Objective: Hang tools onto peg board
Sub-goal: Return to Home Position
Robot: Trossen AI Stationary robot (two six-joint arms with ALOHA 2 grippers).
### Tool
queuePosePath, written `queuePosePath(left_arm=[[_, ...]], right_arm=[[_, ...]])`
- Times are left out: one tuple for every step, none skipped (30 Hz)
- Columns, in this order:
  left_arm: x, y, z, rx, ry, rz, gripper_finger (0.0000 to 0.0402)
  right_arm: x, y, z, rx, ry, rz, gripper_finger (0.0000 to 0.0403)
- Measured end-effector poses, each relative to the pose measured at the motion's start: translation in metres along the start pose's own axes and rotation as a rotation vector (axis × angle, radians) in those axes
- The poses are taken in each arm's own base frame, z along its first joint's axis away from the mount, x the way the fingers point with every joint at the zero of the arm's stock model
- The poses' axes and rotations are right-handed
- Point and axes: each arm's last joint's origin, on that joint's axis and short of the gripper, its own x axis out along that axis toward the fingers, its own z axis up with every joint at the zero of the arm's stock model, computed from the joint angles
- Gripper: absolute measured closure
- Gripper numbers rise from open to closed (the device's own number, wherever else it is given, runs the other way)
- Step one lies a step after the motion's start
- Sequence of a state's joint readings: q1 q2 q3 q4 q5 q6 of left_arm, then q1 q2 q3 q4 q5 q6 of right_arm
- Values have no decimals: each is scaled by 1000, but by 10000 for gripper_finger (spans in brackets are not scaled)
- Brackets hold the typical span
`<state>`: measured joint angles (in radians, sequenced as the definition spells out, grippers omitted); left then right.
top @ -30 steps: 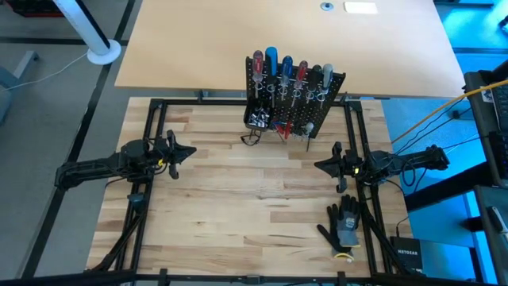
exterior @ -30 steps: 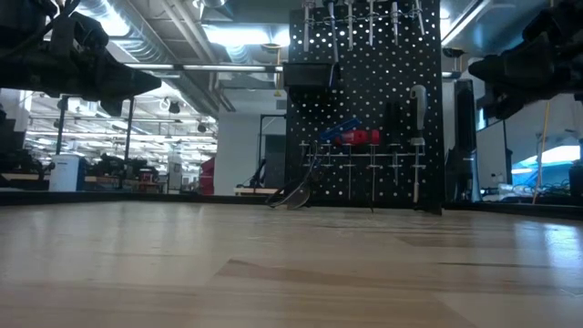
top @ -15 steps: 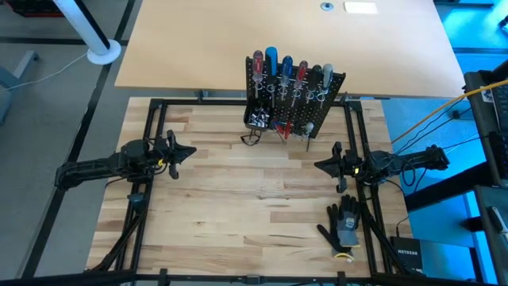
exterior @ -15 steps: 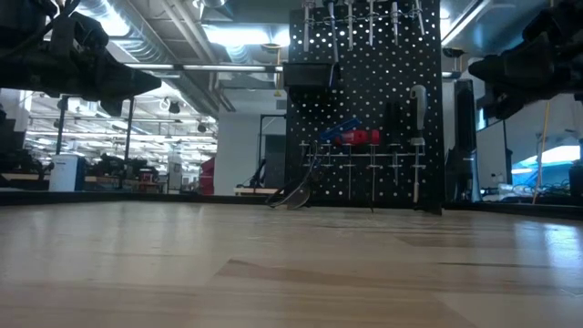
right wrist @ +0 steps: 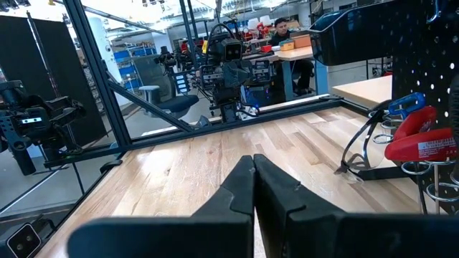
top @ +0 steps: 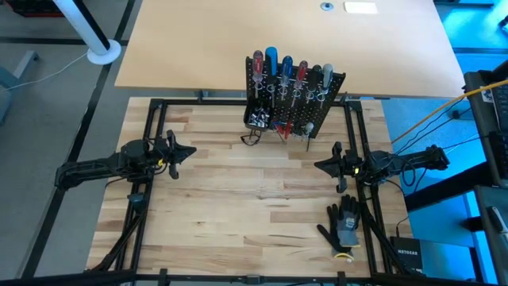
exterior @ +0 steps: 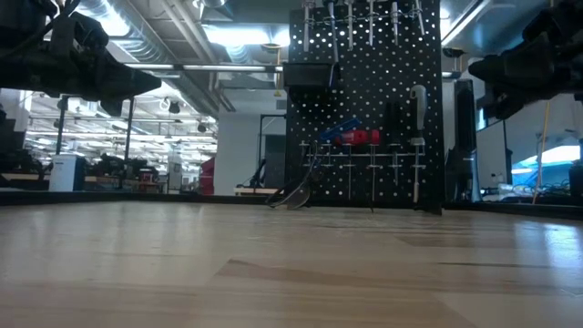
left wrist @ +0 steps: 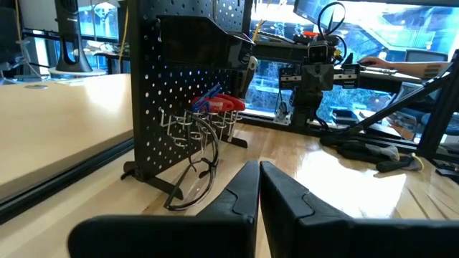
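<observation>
The black peg board (top: 292, 99) stands upright on its legs at the table's far edge, middle. Tools with red, blue and grey handles (top: 286, 70) hang in its wire rings; a red-and-blue tool (exterior: 355, 135) sits lower on the panel. Clear safety glasses (top: 252, 137) lean against the board's foot. My left gripper (top: 190, 151) hovers at the table's left side, shut and holding nothing, pointing level toward the right. My right gripper (top: 319, 165) hovers at the right side, shut and holding nothing, pointing level toward the left.
A black-and-grey work glove (top: 344, 226) lies on the table near its right front corner. A black metal frame (top: 155, 119) borders the table. A larger pale tabletop (top: 238, 40) lies beyond the far edge. A wide bare stretch of wood lies between the two arms.
</observation>
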<state>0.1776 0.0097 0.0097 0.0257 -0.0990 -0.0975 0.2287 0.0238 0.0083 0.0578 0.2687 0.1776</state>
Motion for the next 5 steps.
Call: queuePosePath(left_arm=[[0, 0, 0, 0, 0, 0, 398], [0, 0, 0, 0, 0, 0, 398], [0, 0, 0, 0, 0, -1, 398], [0, 0, 0, 0, 0, 0, 398], [0, 0, 0, 0, 0, 0, 398]], right_arm=[[0, 0, 0, 0, 0, 0, 397], [0, 0, 0, 0, 0, 0, 397], [0, 0, 0, 0, 0, 0, 397], [0, 0, 0, 0, 0, 0, 397], [0, 0, 0, 0, 0, 0, 397]])
